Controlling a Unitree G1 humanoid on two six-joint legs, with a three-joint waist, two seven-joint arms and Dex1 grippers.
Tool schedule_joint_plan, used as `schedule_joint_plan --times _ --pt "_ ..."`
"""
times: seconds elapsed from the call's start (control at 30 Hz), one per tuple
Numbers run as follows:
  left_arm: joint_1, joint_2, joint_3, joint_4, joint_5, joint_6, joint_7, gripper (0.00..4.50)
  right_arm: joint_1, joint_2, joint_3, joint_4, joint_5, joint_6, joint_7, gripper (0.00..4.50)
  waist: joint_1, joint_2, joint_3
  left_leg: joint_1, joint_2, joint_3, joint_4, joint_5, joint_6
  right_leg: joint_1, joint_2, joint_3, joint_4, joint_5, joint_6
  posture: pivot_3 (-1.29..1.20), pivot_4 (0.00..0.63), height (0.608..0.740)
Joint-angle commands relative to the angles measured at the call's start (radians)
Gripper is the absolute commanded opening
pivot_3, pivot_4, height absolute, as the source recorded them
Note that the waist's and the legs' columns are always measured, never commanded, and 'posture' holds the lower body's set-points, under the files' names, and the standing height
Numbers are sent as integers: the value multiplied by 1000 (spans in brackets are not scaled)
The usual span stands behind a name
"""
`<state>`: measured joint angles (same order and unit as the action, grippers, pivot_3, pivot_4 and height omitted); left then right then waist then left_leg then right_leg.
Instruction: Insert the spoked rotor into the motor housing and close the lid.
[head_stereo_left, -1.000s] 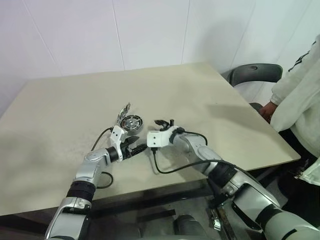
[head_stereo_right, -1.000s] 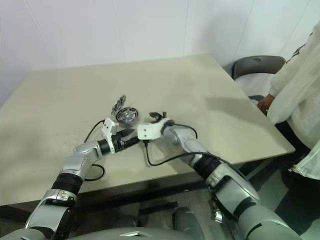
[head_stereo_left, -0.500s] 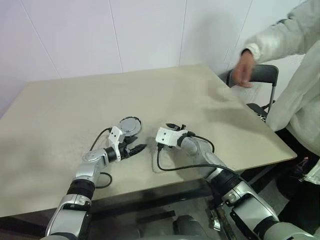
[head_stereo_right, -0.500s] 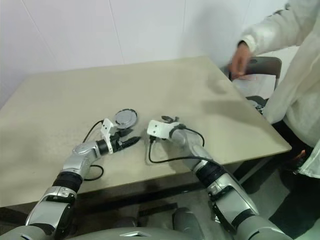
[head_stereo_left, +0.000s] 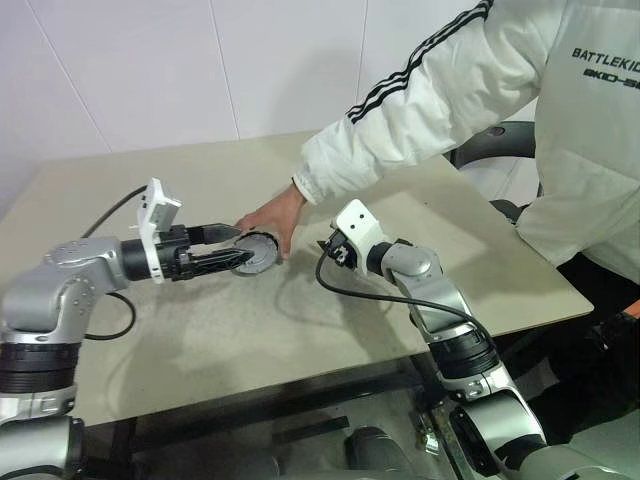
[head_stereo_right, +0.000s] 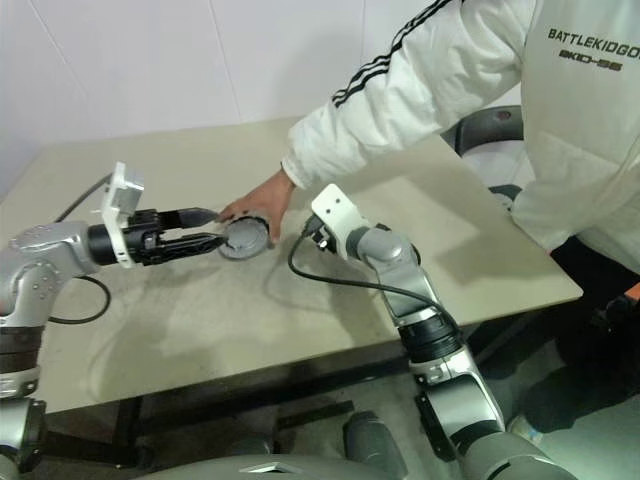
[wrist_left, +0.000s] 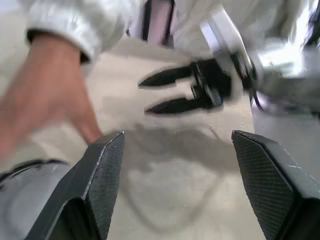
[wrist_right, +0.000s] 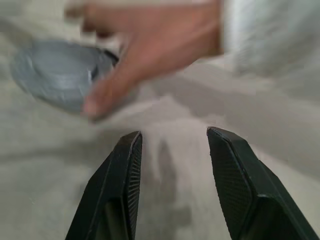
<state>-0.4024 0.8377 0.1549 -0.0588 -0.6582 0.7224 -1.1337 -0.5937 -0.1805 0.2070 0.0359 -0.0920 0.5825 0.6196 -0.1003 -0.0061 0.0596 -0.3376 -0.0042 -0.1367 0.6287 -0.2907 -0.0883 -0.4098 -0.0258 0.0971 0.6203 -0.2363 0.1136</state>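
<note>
Two grippers flank the motor housing (head_stereo_left: 257, 251), which sits on the beige tabletop (head_stereo_left: 200, 330) with the lid (head_stereo_right: 245, 237) lying flat on top of it, so the housing is closed and nothing inside it can be seen. The left gripper (head_stereo_left: 232, 246) hangs above the tabletop on the robot's left of the housing, its black fingers pointing toward it and their tips just at the housing's near edge; whether they touch it I cannot tell. Its fingers stand wide apart with nothing between them, as the left wrist view shows plainly. The right gripper (head_stereo_left: 326, 250) is raised on the housing's other side, near but apart from it, pointing toward it; its fingers (wrist_right: 124, 185) are parted a moderate way and grip nothing. A person in a white jacket (head_stereo_left: 470, 90) reaches in from the far right of the housing, and the person's hand (head_stereo_left: 270, 217) rests just behind the housing, fingertips against or right at its rim. A dark chair (head_stereo_left: 505, 140) stands beyond the tabletop's edge, well apart from the housing
</note>
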Motion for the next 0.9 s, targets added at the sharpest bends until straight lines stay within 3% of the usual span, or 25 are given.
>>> schedule_joint_plan --times 0.03,0.17,0.43,0.9 --pt "58 109 5 78 123 -130 -57 3642 -20 3 -65 -123 170 162 97 2155 -3 1 1 0 0 0 0 0 0 0 0 0 0 0 0 0 0 740" --pt "39 135 38 140 138 -149 -34 3642 -27 -8 -125 -141 253 257 82 2155 10 1 1 -1 0 0 0 0 0 -2 0 -1 0 -1 -1 0 0 740" --pt "20 119 40 113 142 -127 8 3642 -27 -50 -120 -107 267 240 31 2155 27 1 2 -1 0 0 0 0 0 -1 -1 -1 0 -2 -2 0 0 740" --pt "-16 -17 -48 120 167 -149 27 3642 -10 -110 -132 -145 332 301 15 2155 28 1 2 -2 0 1 1 0 0 -1 -1 -1 0 0 0 0 0 740"
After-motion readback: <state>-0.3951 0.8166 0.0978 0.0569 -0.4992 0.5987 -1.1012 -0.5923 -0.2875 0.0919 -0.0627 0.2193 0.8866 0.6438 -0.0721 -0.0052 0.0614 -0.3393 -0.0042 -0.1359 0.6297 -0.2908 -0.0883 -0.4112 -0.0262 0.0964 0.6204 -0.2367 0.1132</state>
